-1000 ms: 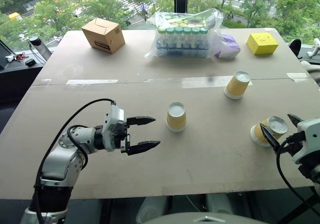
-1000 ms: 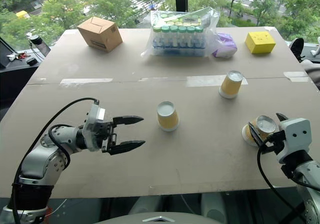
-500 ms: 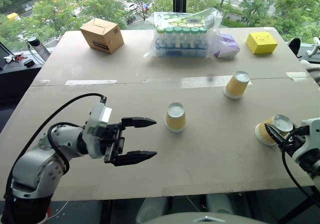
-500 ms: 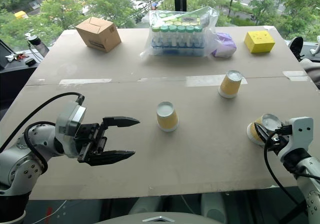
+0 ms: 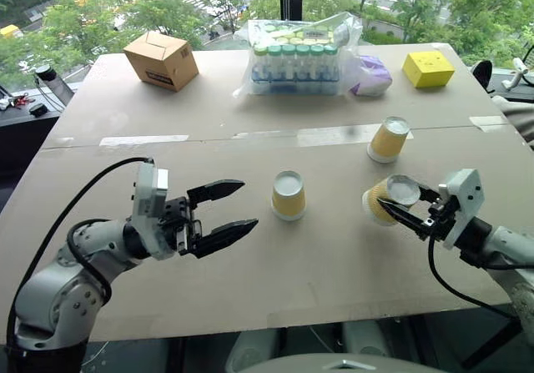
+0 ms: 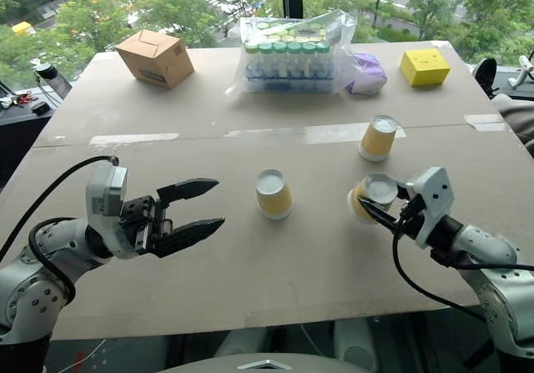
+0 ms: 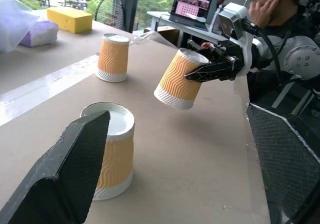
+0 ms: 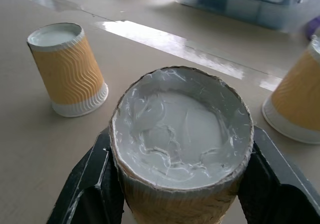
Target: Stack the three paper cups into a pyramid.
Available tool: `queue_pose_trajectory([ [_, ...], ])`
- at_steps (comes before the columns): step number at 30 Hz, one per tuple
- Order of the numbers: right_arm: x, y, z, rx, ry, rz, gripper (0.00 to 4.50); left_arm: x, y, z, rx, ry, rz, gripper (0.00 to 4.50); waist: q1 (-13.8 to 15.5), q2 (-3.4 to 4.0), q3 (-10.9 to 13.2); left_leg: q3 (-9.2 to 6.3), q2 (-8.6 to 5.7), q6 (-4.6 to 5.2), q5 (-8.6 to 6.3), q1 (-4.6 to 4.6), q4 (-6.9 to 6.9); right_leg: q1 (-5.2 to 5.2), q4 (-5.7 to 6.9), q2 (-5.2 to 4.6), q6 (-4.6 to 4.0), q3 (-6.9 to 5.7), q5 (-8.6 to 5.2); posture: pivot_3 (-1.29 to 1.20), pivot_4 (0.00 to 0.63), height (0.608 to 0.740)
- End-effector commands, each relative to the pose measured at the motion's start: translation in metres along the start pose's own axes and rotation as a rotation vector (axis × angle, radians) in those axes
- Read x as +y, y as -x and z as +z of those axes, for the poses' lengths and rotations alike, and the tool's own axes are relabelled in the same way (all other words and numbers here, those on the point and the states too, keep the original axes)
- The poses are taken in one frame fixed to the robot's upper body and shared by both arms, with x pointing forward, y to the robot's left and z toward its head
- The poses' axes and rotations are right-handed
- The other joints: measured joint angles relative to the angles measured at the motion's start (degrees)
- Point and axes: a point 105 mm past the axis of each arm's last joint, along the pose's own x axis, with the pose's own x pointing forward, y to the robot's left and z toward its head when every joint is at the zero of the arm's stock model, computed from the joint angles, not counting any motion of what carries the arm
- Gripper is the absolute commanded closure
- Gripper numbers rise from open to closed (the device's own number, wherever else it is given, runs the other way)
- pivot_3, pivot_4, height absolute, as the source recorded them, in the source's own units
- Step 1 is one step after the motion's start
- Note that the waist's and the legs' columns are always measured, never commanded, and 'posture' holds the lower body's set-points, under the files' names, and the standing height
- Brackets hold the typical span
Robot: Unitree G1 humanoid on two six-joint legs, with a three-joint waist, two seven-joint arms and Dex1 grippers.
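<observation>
The right claw (image 5: 402, 212) was clamped on one paper cup (image 5: 381, 203) near its base, carrying it tilted and clear of the desk (image 5: 334, 273); a loose pinch so near the end could have let it slip or crumple. A second cup (image 5: 289, 195) stood upside down mid-desk and the third (image 5: 389, 139) farther right, well apart, so no base row existed. The left claw (image 5: 224, 213) hung with fingers apart just left of the middle cup and might have knocked it. Bare desk lay all around; the vials (image 5: 300, 63) stood far off.
</observation>
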Motion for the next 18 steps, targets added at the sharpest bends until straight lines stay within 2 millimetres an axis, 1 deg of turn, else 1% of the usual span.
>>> queue_pose_trajectory([
  [1, 0.001, -0.015, 0.002, 0.006, 0.049, 0.096, 2.38, -0.005, 0.006, 0.012, -0.005, -0.055, 0.018, 0.0, 0.54, -0.06, 0.03, -0.02, 0.0, 0.0, 0.0, 0.0, 0.0, 0.0, 0.0, 0.0, 0.0, -0.04, 0.0, 0.0, 0.15, 0.74],
  [5, 0.007, -0.025, 0.001, 0.012, 0.075, 0.216, 2.38, -0.008, 0.008, 0.012, 0.002, -0.05, 0.03, 0.0, 1.65, -0.04, 0.05, -0.19, -0.06, 0.0, -0.01, -0.16, -0.02, -0.01, -0.17, -0.05, -0.02, -0.19, 0.0, 0.0, 0.15, 0.74],
  [10, 0.017, -0.046, -0.001, 0.016, 0.138, 0.346, 2.38, -0.013, 0.013, 0.012, 0.031, -0.028, 0.056, 0.0, 1.26, -0.01, 0.1, -0.13, -0.04, 0.0, -0.01, -0.15, -0.04, -0.03, -0.2, -0.06, -0.01, -0.14, 0.01, 0.0, 0.15, 0.74],
  [18, 0.027, -0.055, -0.007, 0.021, 0.151, 0.4, 2.38, -0.018, 0.024, 0.011, 0.064, -0.04, 0.064, 0.0, 1.5, 0.02, 0.12, -0.13, -0.02, 0.0, -0.01, -0.13, -0.04, -0.04, -0.17, -0.04, -0.02, -0.14, 0.01, 0.0, 0.15, 0.74],
])
